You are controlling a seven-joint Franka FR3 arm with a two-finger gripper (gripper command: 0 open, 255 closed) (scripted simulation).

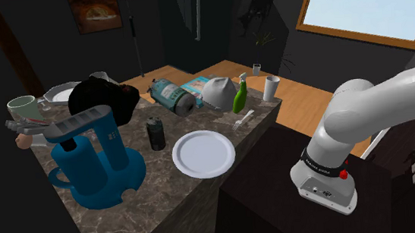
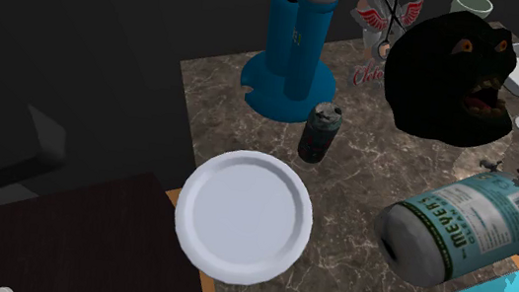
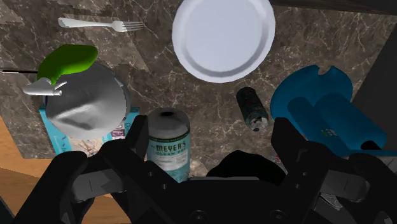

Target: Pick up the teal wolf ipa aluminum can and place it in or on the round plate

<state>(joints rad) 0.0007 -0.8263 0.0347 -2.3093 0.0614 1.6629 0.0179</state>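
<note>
Dark can (image 1: 155, 133) standing on the marble counter (image 1: 167, 206), gripper (image 3: 211, 130) spread open and empty.
Its long axis is vertical, lid up, at about 10 o'clock from the white plate (image 1: 203, 152) in the shoulder view; its label is too dark to read. It sits well beyond the gripper, between the plate and the blue appliance (image 3: 324, 108).

The countertop (image 1: 160, 207) is showing brown, veined stone with a faint sheen. At the shoulder view's centre, the plate (image 1: 203, 152) is looking smooth and matt white. Beside it, the can (image 1: 155, 133) is appearing dark and dull. The blue stand (image 1: 95, 162) at lower left is gleaming like glossy plastic. The fork (image 3: 102, 25) is shining like silvery metal.
</note>
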